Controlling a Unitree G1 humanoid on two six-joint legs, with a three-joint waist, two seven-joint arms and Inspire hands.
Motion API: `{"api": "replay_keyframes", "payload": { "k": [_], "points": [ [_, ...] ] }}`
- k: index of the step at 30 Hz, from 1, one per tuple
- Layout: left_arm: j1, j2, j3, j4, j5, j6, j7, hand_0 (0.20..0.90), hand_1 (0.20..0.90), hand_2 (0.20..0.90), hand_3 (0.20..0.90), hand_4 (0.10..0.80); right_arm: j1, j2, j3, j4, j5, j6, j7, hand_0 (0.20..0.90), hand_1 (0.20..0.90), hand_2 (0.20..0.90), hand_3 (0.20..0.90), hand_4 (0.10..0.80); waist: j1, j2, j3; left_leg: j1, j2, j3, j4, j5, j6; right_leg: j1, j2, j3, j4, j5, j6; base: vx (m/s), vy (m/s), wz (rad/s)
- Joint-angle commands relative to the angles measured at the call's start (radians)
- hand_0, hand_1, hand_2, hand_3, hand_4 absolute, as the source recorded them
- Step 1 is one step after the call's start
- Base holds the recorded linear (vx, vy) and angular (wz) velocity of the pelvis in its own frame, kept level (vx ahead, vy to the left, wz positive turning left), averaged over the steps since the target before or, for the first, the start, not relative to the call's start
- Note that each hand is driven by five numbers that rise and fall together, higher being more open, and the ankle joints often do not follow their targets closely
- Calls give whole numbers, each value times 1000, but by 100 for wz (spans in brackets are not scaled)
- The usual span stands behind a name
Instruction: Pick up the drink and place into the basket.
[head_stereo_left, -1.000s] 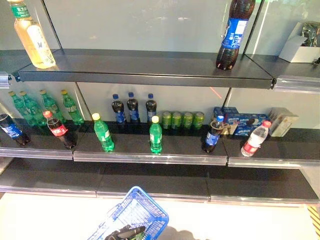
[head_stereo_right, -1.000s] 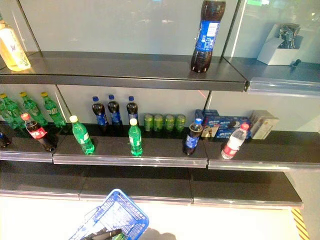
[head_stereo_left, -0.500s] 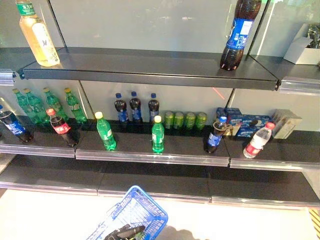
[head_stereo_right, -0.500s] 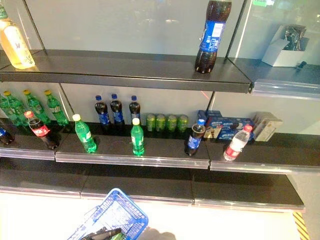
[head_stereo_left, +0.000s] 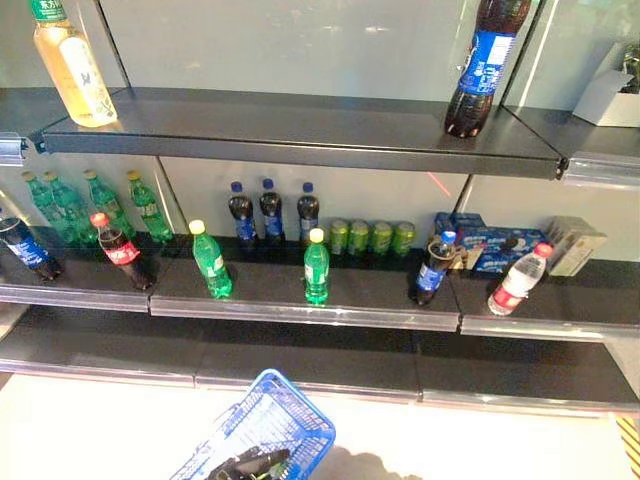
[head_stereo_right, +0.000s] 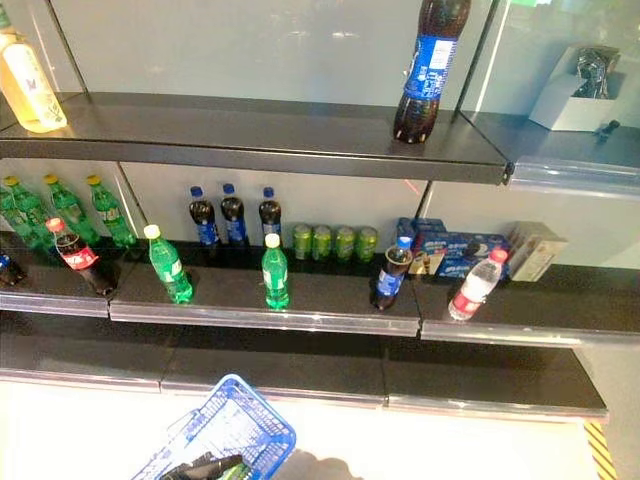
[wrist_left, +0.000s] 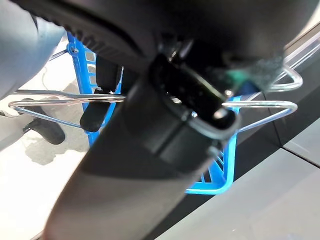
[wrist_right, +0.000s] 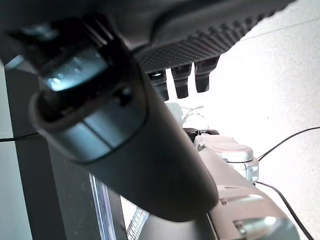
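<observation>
Drinks stand on the middle shelf (head_stereo_left: 300, 305): two green bottles (head_stereo_left: 316, 267) at its front, a dark bottle with a blue label (head_stereo_left: 433, 270), a red-labelled cola bottle (head_stereo_left: 120, 252) and a clear water bottle (head_stereo_left: 518, 280). The blue wire basket (head_stereo_left: 290, 420) hangs low in front of the shelves. My left hand (head_stereo_left: 250, 465) is shut on its wire handle (wrist_left: 260, 107). My right hand (wrist_right: 125, 125) shows only in its wrist view, down by the floor, its fingers (wrist_right: 181, 80) relaxed and holding nothing. No hand is near any bottle.
On the top shelf stand a tall cola bottle (head_stereo_left: 482, 65) and a yellow tea bottle (head_stereo_left: 70, 65). Behind the front row are three dark bottles (head_stereo_left: 270, 212), green cans (head_stereo_left: 370, 238), blue boxes (head_stereo_left: 480, 245) and more green bottles (head_stereo_left: 90, 205). The lowest shelf (head_stereo_left: 300, 365) juts out.
The head views have shifted slightly, so the camera moved. The bottles, the basket and both hands stand as before.
</observation>
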Motion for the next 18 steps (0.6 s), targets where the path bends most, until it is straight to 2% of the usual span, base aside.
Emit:
{"api": "replay_keyframes", "payload": {
  "k": [1, 11, 16, 18],
  "points": [
    [-3, 82, -25, 25, 67, -22, -42, 300, 300, 300, 200, 100, -85, 16, 8, 42, 10, -31, 2, 900, 900, 900, 900, 800, 9, -5, 33, -57, -94, 11, 5, -1, 64, 70, -7, -17, 70, -110, 56, 0, 0, 0],
    [-3, 79, -36, 11, 56, -14, -43, 300, 300, 300, 200, 100, -85, 13, 10, 41, 5, -26, -1, 900, 900, 900, 900, 800, 3, 3, 37, -55, -92, 10, 5, 1, 64, 70, 2, -10, 70, -115, 49, 0, -11, 0],
    [0, 70, -40, 2, 52, -15, -52, 300, 300, 300, 200, 100, -86, 4, 8, 36, -9, -19, -11, 900, 900, 900, 900, 800, 12, 4, 41, -56, -94, 2, 5, 5, 64, 74, 2, -18, 72, -118, 45, -9, 87, 0],
    [-6, 66, -41, 2, 55, -17, -62, 300, 300, 300, 200, 100, -95, -7, 6, 32, -4, -14, -23, 900, 900, 900, 900, 800, 23, -2, 45, -55, -104, -10, 5, 4, 70, 74, -6, -22, 81, -119, 47, -44, 220, 1]
  ]
}}
